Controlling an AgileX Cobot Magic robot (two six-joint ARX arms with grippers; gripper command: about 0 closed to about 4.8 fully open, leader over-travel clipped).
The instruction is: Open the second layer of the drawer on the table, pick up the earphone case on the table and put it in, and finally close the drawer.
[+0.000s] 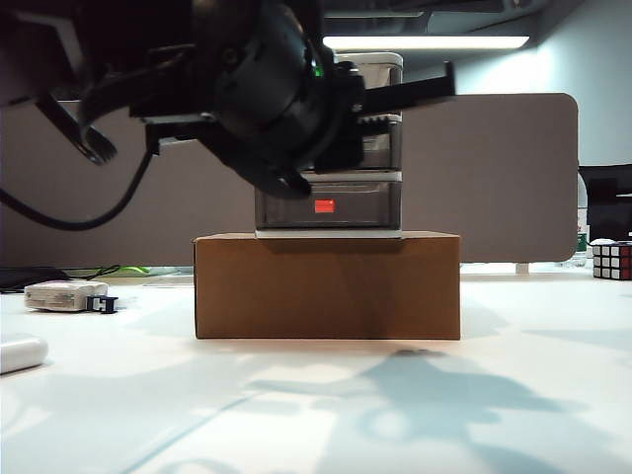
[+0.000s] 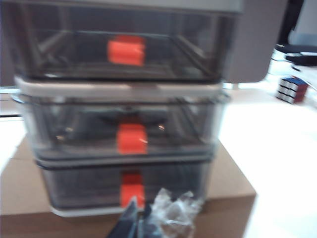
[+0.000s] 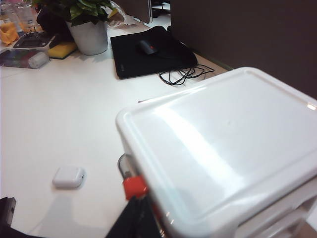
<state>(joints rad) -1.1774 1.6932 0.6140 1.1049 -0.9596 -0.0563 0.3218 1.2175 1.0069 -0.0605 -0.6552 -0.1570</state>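
The drawer (image 1: 367, 209) stands on a cardboard box, all three smoky tiers shut. The second layer (image 2: 74, 130) shows its red-orange handle (image 2: 132, 139) in the left wrist view. My left gripper (image 2: 141, 224) hangs shut and empty in front of the unit, apart from it, its tips low near the bottom handle. My right gripper (image 3: 141, 218) sits shut beside the top drawer's front corner, just under its red handle (image 3: 134, 187). In the exterior view both arms form a dark mass (image 1: 267, 94) hiding the upper tiers. The earphone case (image 3: 69, 176) lies free on the table (image 1: 326, 405), at the far left (image 1: 20, 353).
The brown cardboard box (image 1: 326, 286) carries the unit. A white boxy device with a dark plug (image 1: 64, 294) lies at the back left. A Rubik's cube (image 1: 612, 260) is at the right. A grey partition (image 1: 494, 178) stands behind. A plant pot (image 3: 90, 34) and a black mat (image 3: 148, 54) lie beyond.
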